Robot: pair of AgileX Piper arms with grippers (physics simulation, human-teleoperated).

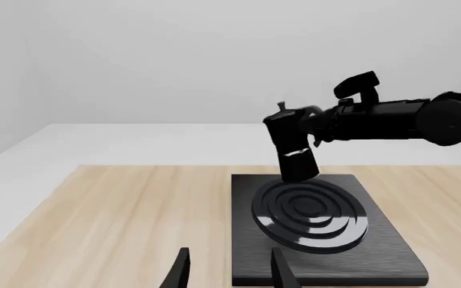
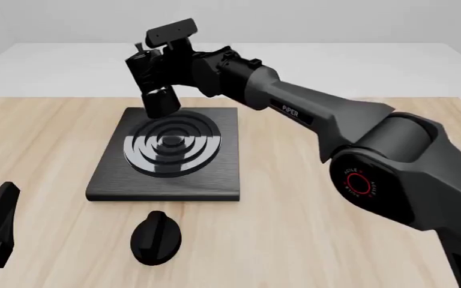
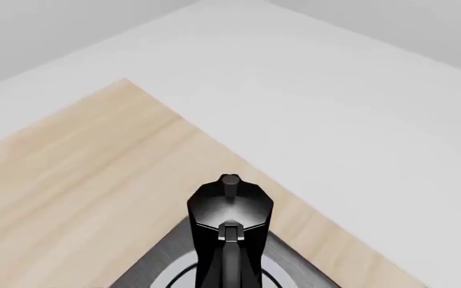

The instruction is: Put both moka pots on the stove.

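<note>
Moka pot (image 2: 154, 78): rigid faceted body, likely smooth and top-heavy above its narrow waist, so the curved handle looks the surest hold, and that is where the right gripper (image 2: 174, 63) appears clamped, though its fingers are mostly hidden. The pot hangs tilted in that grip, clear of the surface, above the far edge of the stove (image 2: 214, 180). Left gripper (image 1: 228, 273) waits parted and empty, near the stove's front edge; only one pot is in sight.
</note>
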